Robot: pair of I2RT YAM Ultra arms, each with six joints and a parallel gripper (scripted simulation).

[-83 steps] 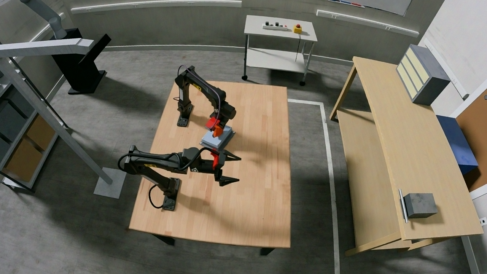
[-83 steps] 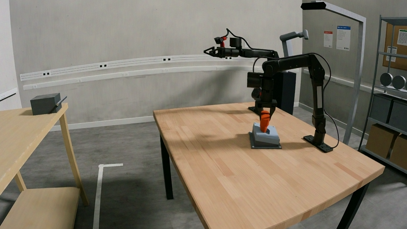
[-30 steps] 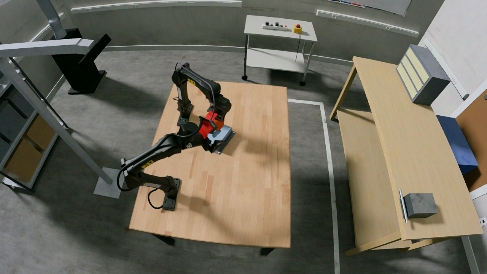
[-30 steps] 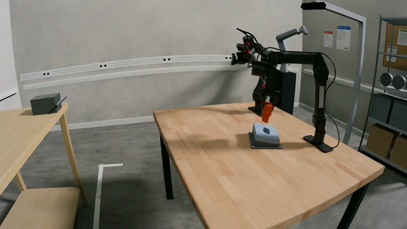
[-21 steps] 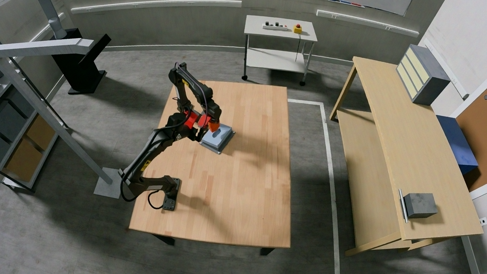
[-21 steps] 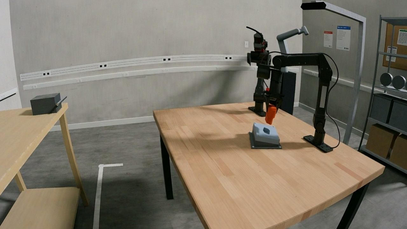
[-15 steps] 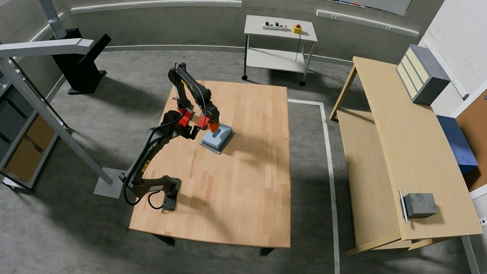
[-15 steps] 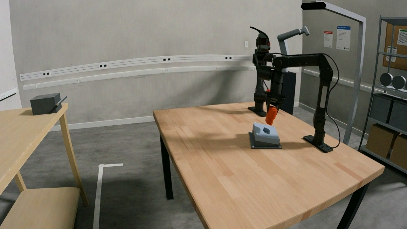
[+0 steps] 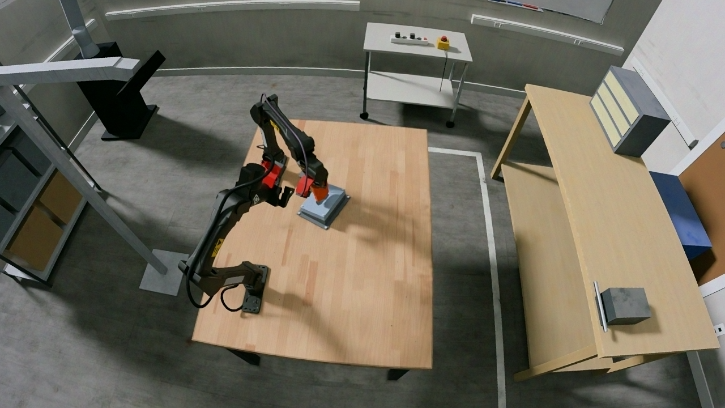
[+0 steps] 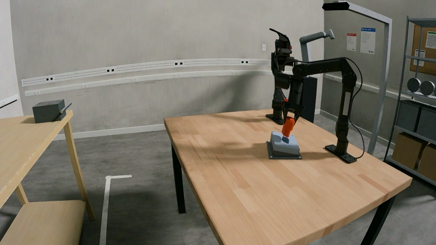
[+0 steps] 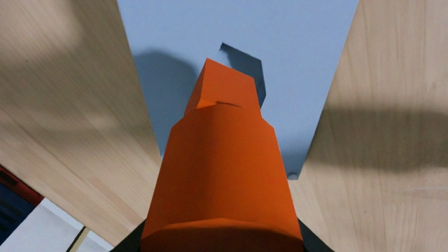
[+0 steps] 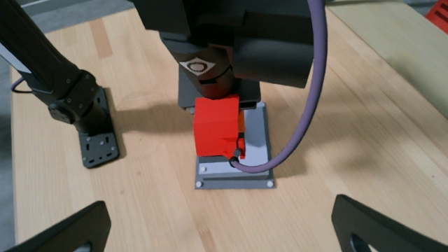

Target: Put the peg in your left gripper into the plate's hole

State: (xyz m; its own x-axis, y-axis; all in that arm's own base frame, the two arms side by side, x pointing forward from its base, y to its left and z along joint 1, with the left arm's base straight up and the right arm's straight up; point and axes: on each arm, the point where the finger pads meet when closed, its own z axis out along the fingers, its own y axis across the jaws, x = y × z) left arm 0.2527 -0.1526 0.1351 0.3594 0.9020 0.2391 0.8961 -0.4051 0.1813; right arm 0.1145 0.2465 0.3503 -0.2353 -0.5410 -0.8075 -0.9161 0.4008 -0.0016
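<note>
- The left tool (image 9: 321,188) (image 10: 289,120) (image 11: 222,213) (image 12: 229,106) pinches the orange peg (image 9: 319,193) (image 10: 287,127) (image 11: 224,168) (image 12: 241,122) by its thick end, presumably so the narrow end can lead into the hole (image 10: 285,140) (image 11: 246,63).
- The peg is at the hole's mouth, not fully in; contact with the rim cannot be told. The left wrist view shows part of the opening uncovered beside the tip, so a small sideways correction seems wise before any gentle push.
- The peg leans in the exterior view, probably to match the plate's sloping face.
- The plate (image 9: 330,208) (image 10: 283,149) (image 11: 297,70) (image 12: 257,140) sits well inside the desk (image 9: 375,304) (image 10: 244,164) (image 11: 385,63) (image 12: 157,192), nearer its upper edge than its lower one in the top view.
- The right tool (image 9: 287,195) (image 10: 273,62) (image 12: 221,208) is spread wide, holding nothing, perhaps turned there for its camera's view.
- The peg looks smooth and matt, with a rounded body and faceted tip; the hole is angular. The plate is blue-grey and stepped, with small round studs; the desk shows pale wood strips.

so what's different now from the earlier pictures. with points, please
The orange peg (image 9: 319,193) (image 10: 287,126) (image 11: 224,157), gripped by the left tool (image 10: 289,117), has come down toward the hole (image 10: 285,140) (image 11: 246,66). The right arm (image 9: 222,223) has swung toward the left one, its tool open. The grey block (image 9: 327,203) (image 10: 284,144) (image 12: 257,140) stayed put.
</note>
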